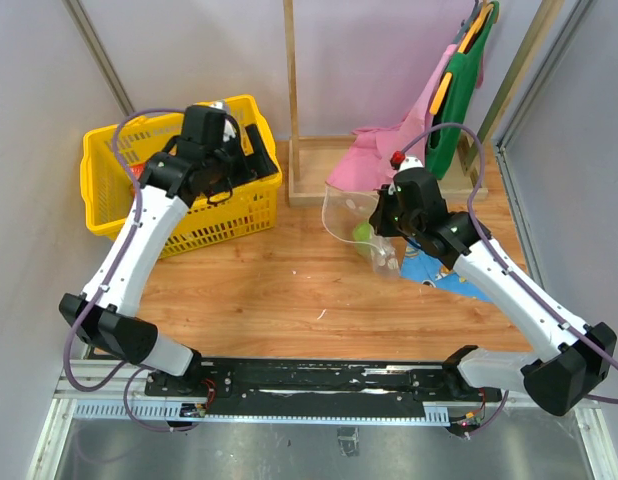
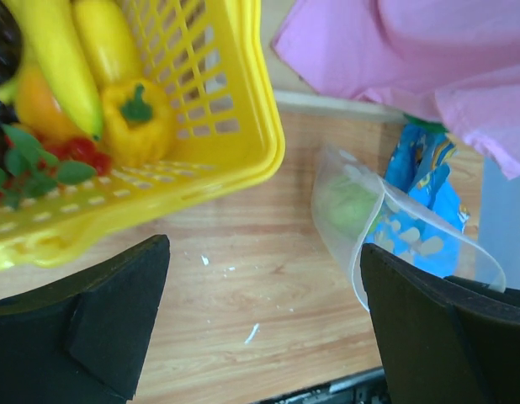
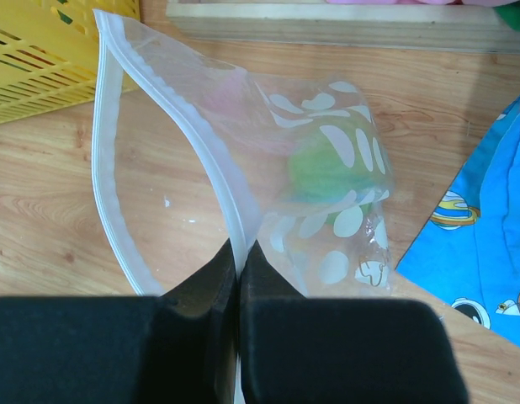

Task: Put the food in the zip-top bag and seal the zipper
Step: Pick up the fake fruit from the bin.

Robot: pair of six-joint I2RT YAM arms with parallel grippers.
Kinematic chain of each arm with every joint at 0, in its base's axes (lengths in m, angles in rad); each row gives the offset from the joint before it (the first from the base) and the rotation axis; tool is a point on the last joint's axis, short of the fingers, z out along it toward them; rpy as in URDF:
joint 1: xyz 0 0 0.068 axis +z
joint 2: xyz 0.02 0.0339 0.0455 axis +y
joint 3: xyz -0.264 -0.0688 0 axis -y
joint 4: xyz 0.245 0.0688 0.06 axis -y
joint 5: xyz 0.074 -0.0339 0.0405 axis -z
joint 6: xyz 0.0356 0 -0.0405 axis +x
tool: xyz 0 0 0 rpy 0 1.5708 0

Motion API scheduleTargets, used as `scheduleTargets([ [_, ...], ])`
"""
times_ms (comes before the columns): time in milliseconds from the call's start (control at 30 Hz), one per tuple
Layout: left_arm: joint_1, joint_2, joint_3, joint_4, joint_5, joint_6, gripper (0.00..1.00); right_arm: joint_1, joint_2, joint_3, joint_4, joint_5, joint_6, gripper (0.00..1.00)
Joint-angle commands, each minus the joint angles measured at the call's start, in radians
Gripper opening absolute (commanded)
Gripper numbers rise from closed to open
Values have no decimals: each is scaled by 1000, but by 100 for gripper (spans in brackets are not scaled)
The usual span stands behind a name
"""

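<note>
The clear dotted zip-top bag (image 1: pixel 351 215) (image 2: pixel 371 220) (image 3: pixel 344 219) stands open on the wooden table, right of centre. A green round piece of food (image 1: pixel 363 234) (image 2: pixel 348 206) (image 3: pixel 326 168) lies inside it. My right gripper (image 1: pixel 386 222) (image 3: pixel 241 249) is shut on the white zipper (image 3: pixel 220 172) at the bag's mouth and holds that edge up. My left gripper (image 1: pixel 251 150) (image 2: pixel 264 252) hangs open and empty by the yellow basket (image 1: pixel 224 220) (image 2: pixel 235 126). The basket holds a banana (image 2: pixel 62 59), a yellow pepper (image 2: pixel 138 118) and an orange (image 2: pixel 37 105).
A blue patterned cloth (image 1: pixel 439 275) (image 2: pixel 420 202) (image 3: pixel 487 244) lies under and right of the bag. A pink cloth (image 1: pixel 374 160) (image 2: pixel 411 50) drapes over a wooden frame (image 1: pixel 309 175) behind it. Green fabric (image 1: pixel 467 90) hangs at the back right.
</note>
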Motion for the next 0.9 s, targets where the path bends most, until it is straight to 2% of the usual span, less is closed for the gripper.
scheduleTargets([
  [0, 87, -6, 93, -84, -42, 127, 98, -22, -22, -13, -8, 1, -9, 1],
  [267, 338, 84, 143, -110, -8, 236, 98, -26, -21, -16, -8, 5, -36, 1],
  [433, 434, 183, 184, -122, -19, 272, 98, -27, -19, -18, -3, 13, -67, 1],
  [633, 480, 324, 234, -156, -92, 285, 99, -34, -30, -27, 1, 36, -113, 1],
  [867, 480, 415, 196, -165, -23, 295, 98, -55, -50, -48, 10, 64, -142, 1],
])
